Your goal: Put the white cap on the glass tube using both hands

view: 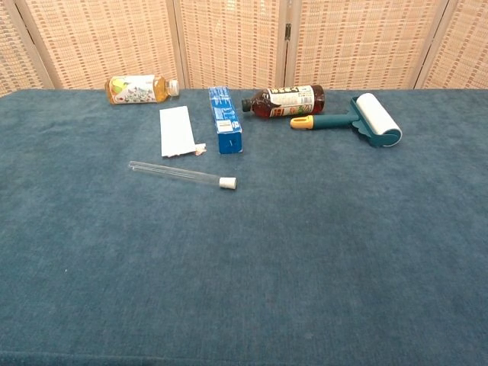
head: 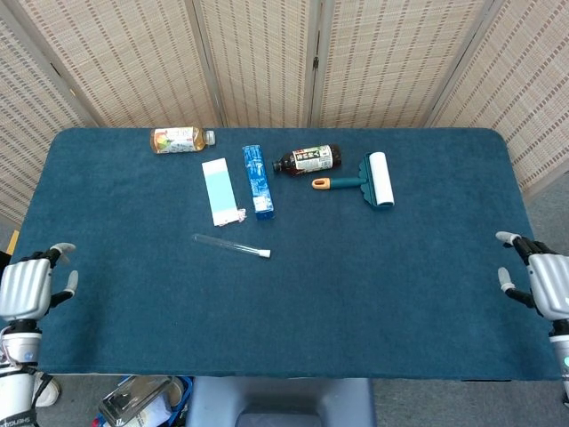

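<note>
white cap (view: 226, 183) sits on glass tube (view: 174, 173); left hand (head: 24, 288) and right hand (head: 549, 283) (both spread, empty) should stay off it.

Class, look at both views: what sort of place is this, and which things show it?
Probably a staged robot test area, not a home: a table covered in blue cloth, woven folding screens as backdrop, and unrelated props laid out, like a lint roller and a glass tube.

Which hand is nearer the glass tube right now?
Left. The left hand sits at the table's left edge, nearer the glass tube. The right hand is at the far right edge.
</note>
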Controlling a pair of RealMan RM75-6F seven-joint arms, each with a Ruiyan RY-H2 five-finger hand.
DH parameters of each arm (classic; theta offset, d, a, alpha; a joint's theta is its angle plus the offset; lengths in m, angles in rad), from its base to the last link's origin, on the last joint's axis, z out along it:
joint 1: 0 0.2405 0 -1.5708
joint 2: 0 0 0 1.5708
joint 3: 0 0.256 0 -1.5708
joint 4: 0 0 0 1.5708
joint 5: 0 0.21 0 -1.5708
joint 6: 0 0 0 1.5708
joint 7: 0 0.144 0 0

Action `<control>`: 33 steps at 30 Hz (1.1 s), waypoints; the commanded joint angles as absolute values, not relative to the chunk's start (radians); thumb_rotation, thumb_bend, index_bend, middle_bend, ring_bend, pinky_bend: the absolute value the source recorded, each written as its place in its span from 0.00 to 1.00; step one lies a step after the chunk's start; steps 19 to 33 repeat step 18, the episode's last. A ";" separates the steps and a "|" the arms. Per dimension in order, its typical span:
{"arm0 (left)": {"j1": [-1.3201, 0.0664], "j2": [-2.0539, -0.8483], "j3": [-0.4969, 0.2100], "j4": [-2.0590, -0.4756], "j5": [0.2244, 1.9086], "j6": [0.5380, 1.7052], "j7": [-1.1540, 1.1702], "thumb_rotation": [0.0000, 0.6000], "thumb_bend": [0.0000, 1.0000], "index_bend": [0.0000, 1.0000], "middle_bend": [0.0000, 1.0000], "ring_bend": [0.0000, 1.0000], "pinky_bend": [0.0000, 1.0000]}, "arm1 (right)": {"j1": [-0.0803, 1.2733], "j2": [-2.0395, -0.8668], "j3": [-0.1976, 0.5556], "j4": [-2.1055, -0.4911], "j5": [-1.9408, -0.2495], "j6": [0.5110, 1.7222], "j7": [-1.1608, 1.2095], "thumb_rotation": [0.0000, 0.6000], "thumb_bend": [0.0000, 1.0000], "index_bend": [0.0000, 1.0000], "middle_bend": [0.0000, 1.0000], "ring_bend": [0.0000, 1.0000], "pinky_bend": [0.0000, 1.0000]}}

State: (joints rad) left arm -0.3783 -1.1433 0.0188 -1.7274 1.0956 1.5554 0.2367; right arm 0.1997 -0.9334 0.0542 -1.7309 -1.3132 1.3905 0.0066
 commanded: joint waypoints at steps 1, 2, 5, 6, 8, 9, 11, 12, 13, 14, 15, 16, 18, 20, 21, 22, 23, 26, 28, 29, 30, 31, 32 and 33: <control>-0.320 -1.148 0.043 -1.719 1.151 1.612 0.232 1.00 0.39 0.28 0.38 0.35 0.36 | 0.152 -0.965 0.035 -1.722 -1.335 1.443 -0.019 1.00 0.44 0.22 0.29 0.27 0.45; -0.307 -1.152 0.048 -1.718 1.165 1.625 0.235 1.00 0.39 0.28 0.38 0.35 0.35 | 0.142 -0.970 0.031 -1.722 -1.340 1.455 -0.022 1.00 0.44 0.22 0.28 0.27 0.44; -0.269 -1.168 0.062 -1.720 1.208 1.657 0.252 1.00 0.39 0.27 0.37 0.34 0.33 | 0.111 -0.984 0.023 -1.721 -1.357 1.488 -0.015 1.00 0.44 0.22 0.27 0.24 0.40; -0.260 -1.171 0.065 -1.722 1.219 1.663 0.257 1.00 0.39 0.27 0.37 0.34 0.33 | 0.104 -0.988 0.020 -1.718 -1.363 1.495 -0.011 1.00 0.44 0.22 0.27 0.24 0.39; -0.242 -1.171 0.067 -1.736 1.238 1.669 0.260 1.00 0.39 0.27 0.37 0.34 0.31 | 0.091 -0.996 0.017 -1.712 -1.375 1.506 -0.003 1.00 0.44 0.22 0.27 0.23 0.38; -0.235 -1.170 0.066 -1.742 1.250 1.671 0.263 1.00 0.39 0.26 0.37 0.34 0.31 | 0.086 -1.000 0.015 -1.706 -1.384 1.510 0.002 1.00 0.44 0.22 0.27 0.23 0.38; -0.229 -1.165 0.067 -1.748 1.271 1.667 0.269 1.00 0.39 0.26 0.37 0.34 0.30 | 0.082 -1.005 0.014 -1.697 -1.398 1.512 0.010 1.00 0.44 0.22 0.27 0.23 0.38; -0.228 -1.162 0.067 -1.752 1.278 1.663 0.274 1.00 0.39 0.26 0.37 0.34 0.29 | 0.081 -1.005 0.013 -1.692 -1.406 1.513 0.014 1.00 0.44 0.22 0.27 0.23 0.38; -0.228 -1.158 0.063 -1.757 1.284 1.655 0.279 1.00 0.39 0.26 0.37 0.34 0.28 | 0.080 -1.007 0.014 -1.685 -1.415 1.514 0.017 1.00 0.44 0.22 0.27 0.23 0.37; -0.229 -1.155 0.058 -1.760 1.288 1.647 0.281 1.00 0.39 0.26 0.37 0.34 0.28 | 0.079 -1.008 0.014 -1.680 -1.420 1.515 0.018 1.00 0.44 0.22 0.27 0.23 0.37; -0.232 -1.153 0.052 -1.762 1.289 1.639 0.284 1.00 0.39 0.26 0.37 0.34 0.28 | 0.078 -1.009 0.014 -1.677 -1.424 1.515 0.018 1.00 0.44 0.22 0.27 0.23 0.37; -0.236 -1.151 0.043 -1.764 1.289 1.626 0.288 1.00 0.39 0.27 0.37 0.34 0.28 | 0.077 -1.011 0.015 -1.673 -1.428 1.514 0.019 1.00 0.44 0.22 0.27 0.23 0.37; -0.245 -1.149 0.029 -1.768 1.288 1.604 0.295 1.00 0.39 0.27 0.37 0.34 0.28 | 0.077 -1.012 0.016 -1.670 -1.431 1.509 0.020 1.00 0.44 0.22 0.27 0.23 0.37; -0.245 -1.149 0.029 -1.768 1.288 1.604 0.295 1.00 0.39 0.27 0.37 0.34 0.28 | 0.077 -1.012 0.016 -1.670 -1.431 1.509 0.020 1.00 0.44 0.22 0.27 0.23 0.37; -0.245 -1.149 0.029 -1.768 1.288 1.604 0.295 1.00 0.39 0.27 0.37 0.34 0.28 | 0.077 -1.012 0.016 -1.670 -1.431 1.509 0.020 1.00 0.44 0.22 0.27 0.23 0.37; -0.245 -1.149 0.029 -1.768 1.288 1.604 0.295 1.00 0.39 0.27 0.37 0.34 0.28 | 0.077 -1.012 0.016 -1.670 -1.431 1.509 0.020 1.00 0.44 0.22 0.27 0.23 0.37; -0.245 -1.149 0.029 -1.768 1.288 1.604 0.295 1.00 0.39 0.27 0.37 0.34 0.28 | 0.077 -1.012 0.016 -1.670 -1.431 1.509 0.020 1.00 0.44 0.22 0.27 0.23 0.37; -0.245 -1.149 0.029 -1.768 1.288 1.604 0.295 1.00 0.39 0.27 0.37 0.34 0.28 | 0.077 -1.012 0.016 -1.670 -1.431 1.509 0.020 1.00 0.44 0.22 0.27 0.23 0.37; -0.245 -1.149 0.029 -1.768 1.288 1.604 0.295 1.00 0.39 0.27 0.37 0.34 0.28 | 0.077 -1.012 0.016 -1.670 -1.431 1.509 0.020 1.00 0.44 0.22 0.27 0.23 0.37; -0.245 -1.149 0.029 -1.768 1.288 1.604 0.295 1.00 0.39 0.27 0.37 0.34 0.28 | 0.077 -1.012 0.016 -1.670 -1.431 1.509 0.020 1.00 0.44 0.22 0.27 0.23 0.37; -0.245 -1.149 0.029 -1.768 1.288 1.604 0.295 1.00 0.39 0.27 0.37 0.34 0.28 | 0.077 -1.012 0.016 -1.670 -1.431 1.509 0.020 1.00 0.44 0.22 0.27 0.23 0.37; -0.245 -1.149 0.029 -1.768 1.288 1.604 0.295 1.00 0.39 0.27 0.37 0.34 0.28 | 0.077 -1.012 0.016 -1.670 -1.431 1.509 0.020 1.00 0.44 0.22 0.27 0.23 0.37; -0.245 -1.149 0.029 -1.768 1.288 1.604 0.295 1.00 0.39 0.27 0.37 0.34 0.28 | 0.077 -1.012 0.016 -1.670 -1.431 1.509 0.020 1.00 0.44 0.22 0.27 0.23 0.37; -0.245 -1.149 0.029 -1.768 1.288 1.604 0.295 1.00 0.39 0.27 0.37 0.34 0.28 | 0.077 -1.012 0.016 -1.670 -1.431 1.509 0.020 1.00 0.44 0.22 0.27 0.23 0.37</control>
